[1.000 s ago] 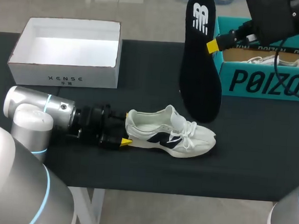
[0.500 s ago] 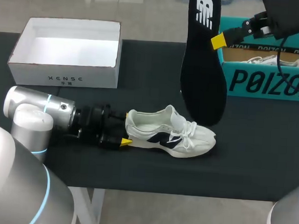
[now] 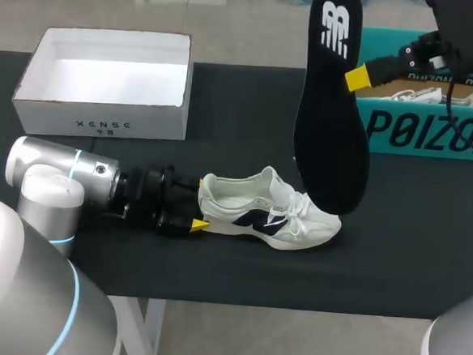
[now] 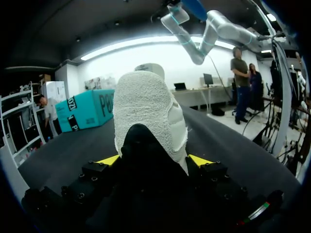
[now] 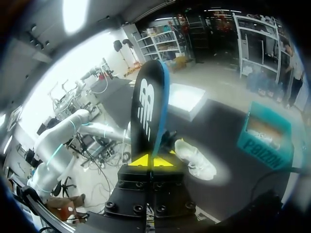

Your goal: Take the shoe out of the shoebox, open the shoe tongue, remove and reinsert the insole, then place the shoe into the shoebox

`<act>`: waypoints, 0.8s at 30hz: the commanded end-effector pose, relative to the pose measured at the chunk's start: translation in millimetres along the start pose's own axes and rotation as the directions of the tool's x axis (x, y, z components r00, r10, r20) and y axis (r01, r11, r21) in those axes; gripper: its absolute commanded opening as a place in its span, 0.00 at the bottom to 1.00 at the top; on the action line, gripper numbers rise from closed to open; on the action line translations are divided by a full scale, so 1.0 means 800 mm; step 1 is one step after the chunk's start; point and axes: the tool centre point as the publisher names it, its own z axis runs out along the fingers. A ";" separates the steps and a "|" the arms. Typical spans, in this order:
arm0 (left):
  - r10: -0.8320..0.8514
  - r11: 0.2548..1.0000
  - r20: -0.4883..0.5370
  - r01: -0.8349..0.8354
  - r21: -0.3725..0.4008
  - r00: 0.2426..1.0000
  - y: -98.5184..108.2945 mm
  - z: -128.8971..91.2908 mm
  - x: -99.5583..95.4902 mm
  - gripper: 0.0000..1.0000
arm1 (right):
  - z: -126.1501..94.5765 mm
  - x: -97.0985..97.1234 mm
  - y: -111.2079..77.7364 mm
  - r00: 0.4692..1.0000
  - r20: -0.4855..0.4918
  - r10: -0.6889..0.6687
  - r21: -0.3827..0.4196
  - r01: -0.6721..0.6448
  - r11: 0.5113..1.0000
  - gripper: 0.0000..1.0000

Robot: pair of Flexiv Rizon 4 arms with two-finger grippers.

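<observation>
Black matte table [image 3: 238, 267] running edge to edge, pale grey floor [image 3: 232, 15] beyond its far edge and below its front edge, grey table leg [image 3: 151, 330] under the front edge, long bright ceiling light strip [image 4: 146, 42] overhead

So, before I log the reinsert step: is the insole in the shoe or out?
Out. The right tool holds the insole upright in the air, apart from the shoe.

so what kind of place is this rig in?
Probably a robot manipulation test bench: a black-covered table with a white box and teal shoebox, left gripper shut on the heel of a white sneaker, right gripper holding its black insole aloft.
</observation>
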 end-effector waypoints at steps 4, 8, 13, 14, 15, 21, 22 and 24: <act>0.000 1.000 -0.001 0.000 -0.001 1.000 0.003 0.001 0.000 0.00 | 0.002 0.000 0.001 1.000 -0.001 0.001 0.002 -0.001 1.000 0.00; 0.000 1.000 -0.001 0.000 -0.001 1.000 0.003 0.001 0.000 0.00 | 0.002 0.000 0.001 1.000 -0.001 0.001 0.002 -0.001 1.000 0.00; 0.000 1.000 -0.001 0.000 -0.001 1.000 0.003 0.001 0.000 0.00 | 0.002 0.000 0.001 1.000 -0.001 0.001 0.002 -0.001 1.000 0.00; 0.000 1.000 -0.001 0.000 -0.001 1.000 0.003 0.001 0.000 0.00 | 0.002 0.000 0.001 1.000 -0.001 0.001 0.002 -0.001 1.000 0.00; 0.000 1.000 -0.001 0.000 -0.001 1.000 0.003 0.001 0.000 0.00 | 0.002 0.000 0.001 1.000 -0.001 0.001 0.002 -0.001 1.000 0.00; 0.000 1.000 -0.007 0.000 -0.015 1.000 0.004 -0.010 0.001 1.00 | 0.002 0.000 0.001 1.000 -0.001 0.001 0.002 -0.001 1.000 0.00; 0.001 1.000 -0.011 -0.002 -0.023 1.000 0.004 -0.017 0.002 1.00 | 0.002 0.000 0.001 1.000 -0.001 0.001 0.002 -0.001 1.000 0.00; 0.008 0.998 -0.015 -0.009 -0.066 1.000 0.007 -0.039 0.005 1.00 | 0.002 0.000 0.001 1.000 -0.001 0.001 0.002 -0.001 1.000 0.00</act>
